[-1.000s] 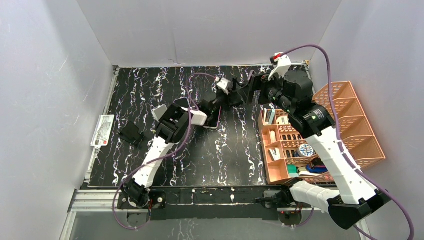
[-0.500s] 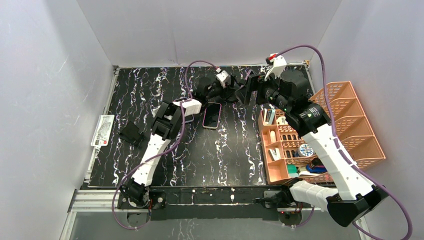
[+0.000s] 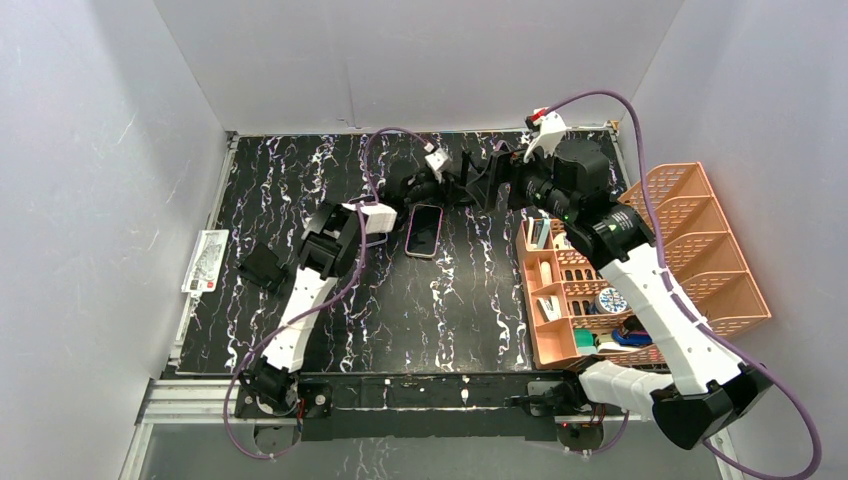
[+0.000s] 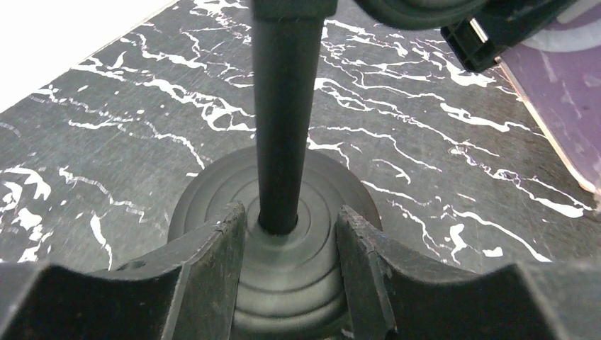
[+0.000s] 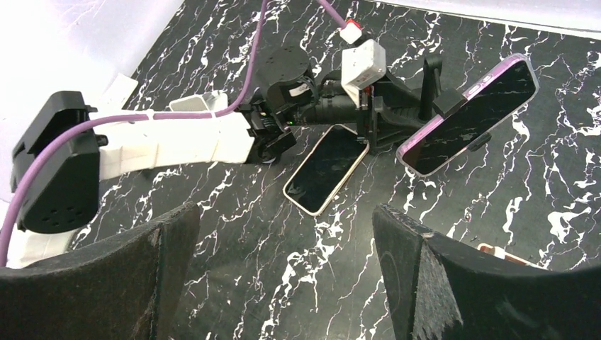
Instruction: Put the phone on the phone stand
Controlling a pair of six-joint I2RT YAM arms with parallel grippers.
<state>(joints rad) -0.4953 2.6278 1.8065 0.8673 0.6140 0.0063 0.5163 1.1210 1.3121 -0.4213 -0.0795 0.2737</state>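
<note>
A purple-cased phone (image 5: 468, 117) sits tilted in the clamp of the black phone stand (image 5: 428, 71). A second phone with a pale rim (image 5: 326, 168) lies flat on the marble table, also in the top view (image 3: 424, 230). In the left wrist view the stand's pole (image 4: 283, 106) rises from its round base (image 4: 298, 283). My left gripper (image 4: 292, 216) is open, its jaws on either side of the pole foot with small gaps. My right gripper (image 5: 287, 212) is wide open and empty, high above the table. In the top view it (image 3: 487, 180) covers most of the stand.
Orange organiser baskets (image 3: 650, 270) with small items stand at the right. A small black object (image 3: 262, 268) lies on the left of the table and a printed card (image 3: 205, 262) at its left edge. White walls close in the back and sides.
My left gripper opened wider at the stand's pole. My right arm shifted slightly left.
</note>
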